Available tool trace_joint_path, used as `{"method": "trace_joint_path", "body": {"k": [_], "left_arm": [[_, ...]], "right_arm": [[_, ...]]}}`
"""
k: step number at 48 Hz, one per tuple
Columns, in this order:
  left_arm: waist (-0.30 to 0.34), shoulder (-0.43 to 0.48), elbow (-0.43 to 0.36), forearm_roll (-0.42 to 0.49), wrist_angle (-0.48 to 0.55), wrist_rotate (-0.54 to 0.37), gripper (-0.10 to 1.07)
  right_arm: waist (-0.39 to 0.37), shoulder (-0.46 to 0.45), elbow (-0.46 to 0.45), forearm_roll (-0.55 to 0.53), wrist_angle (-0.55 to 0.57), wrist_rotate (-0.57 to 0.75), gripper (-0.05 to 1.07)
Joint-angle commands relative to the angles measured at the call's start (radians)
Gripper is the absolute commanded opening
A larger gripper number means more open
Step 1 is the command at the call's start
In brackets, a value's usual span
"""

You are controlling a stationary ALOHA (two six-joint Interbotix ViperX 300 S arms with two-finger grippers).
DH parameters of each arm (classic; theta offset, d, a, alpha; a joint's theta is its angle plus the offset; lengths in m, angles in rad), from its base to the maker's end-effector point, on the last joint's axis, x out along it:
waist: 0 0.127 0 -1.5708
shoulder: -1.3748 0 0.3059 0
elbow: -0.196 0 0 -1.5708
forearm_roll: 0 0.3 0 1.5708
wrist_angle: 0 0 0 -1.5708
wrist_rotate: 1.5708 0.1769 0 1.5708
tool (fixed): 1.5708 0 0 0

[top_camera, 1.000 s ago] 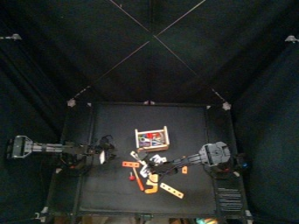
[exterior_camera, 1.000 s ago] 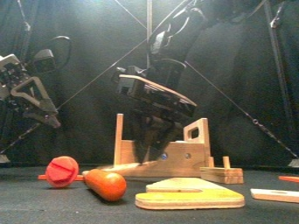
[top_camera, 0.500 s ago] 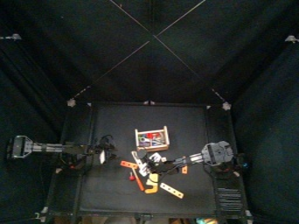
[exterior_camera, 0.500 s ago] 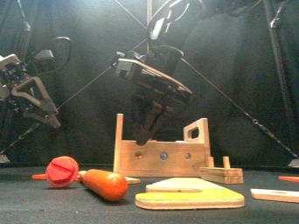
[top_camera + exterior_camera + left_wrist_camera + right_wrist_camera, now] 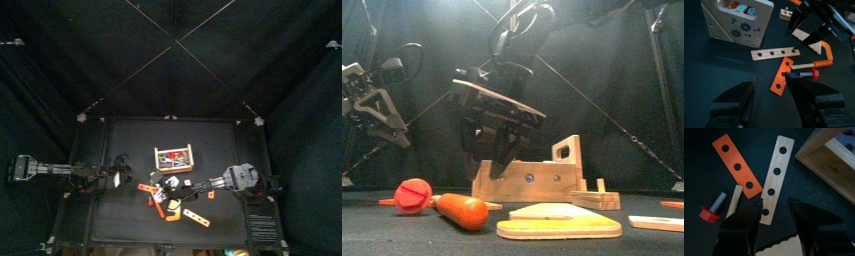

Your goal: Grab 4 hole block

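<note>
The 4 hole block (image 5: 774, 178) is a pale wooden strip lying flat on the black table, beside an orange strip (image 5: 736, 164). My right gripper (image 5: 774, 207) hovers over the strip's near end, open, with one jaw on each side and nothing gripped. The left wrist view shows the same block (image 5: 775, 52) ahead of my left gripper (image 5: 774, 89), which is open, holds nothing and stays back at the table's left. In the front view the right gripper (image 5: 493, 158) hangs low in front of the wooden box.
A wooden toolbox (image 5: 529, 178) stands mid-table, also in view as the toolbox (image 5: 827, 158). A red-headed bolt (image 5: 712, 209) lies near the strips. An orange-handled tool (image 5: 812, 65) and a flat wooden piece (image 5: 556, 222) lie near the front edge.
My right gripper has moved only slightly over the strips, and its jaws stand wider apart. The left arm has not moved.
</note>
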State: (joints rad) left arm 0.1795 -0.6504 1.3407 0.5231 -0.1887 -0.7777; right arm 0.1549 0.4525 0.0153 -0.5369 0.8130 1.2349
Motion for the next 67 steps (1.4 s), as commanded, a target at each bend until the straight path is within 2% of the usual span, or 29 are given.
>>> {"method": "trace_joint_path", "body": {"k": [1,22,36,52,58,63,67], "left_arm": [[0.003,0.002,-0.011,0.0,-0.003,0.002,0.85],[0.005,0.002,-0.009,0.0,-0.003,0.002,0.85],[0.005,0.002,-0.008,0.0,-0.003,0.002,0.85],[0.012,0.002,-0.003,0.0,-0.005,0.002,0.85],[0.014,0.002,-0.003,-0.002,-0.003,0.002,0.85],[0.014,0.002,-0.003,0.0,-0.003,0.002,0.85],[0.014,0.002,-0.003,0.0,-0.005,0.002,0.85]], "right_arm": [[-0.008,-0.005,-0.031,-0.005,0.005,-0.002,0.82],[-0.009,0.02,-0.025,0.018,-0.038,-0.005,0.82],[-0.026,0.018,0.008,0.055,-0.066,-0.003,0.93],[-0.029,0.048,0.018,0.064,-0.069,-0.005,0.93],[-0.032,0.046,0.029,0.064,-0.074,-0.003,0.9],[-0.032,0.046,0.04,0.071,-0.072,-0.002,0.83],[-0.032,0.044,0.048,0.083,-0.072,-0.003,0.73]]}}
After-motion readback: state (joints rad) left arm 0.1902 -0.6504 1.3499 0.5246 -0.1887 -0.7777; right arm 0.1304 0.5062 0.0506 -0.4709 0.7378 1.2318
